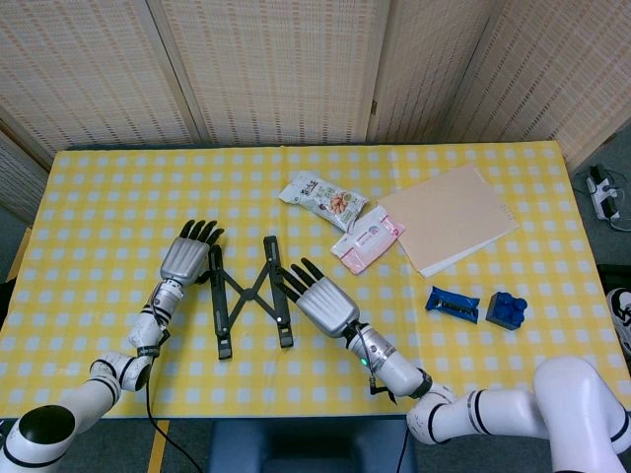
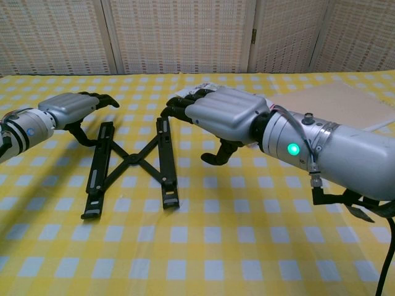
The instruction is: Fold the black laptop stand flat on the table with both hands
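With the laptop stand (image 1: 246,294) lying spread in an X on the table (image 1: 118,177) between them, the left hand (image 1: 185,258) and right hand (image 1: 323,304), both holding nothing with fingers loosely extended, should press its two rails evenly inward.

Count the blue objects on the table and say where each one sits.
2. A blue wrapped packet lies near the table's front right, and a blue toy block sits just right of it, both in front of the tan folder. Neither appears in the chest view.
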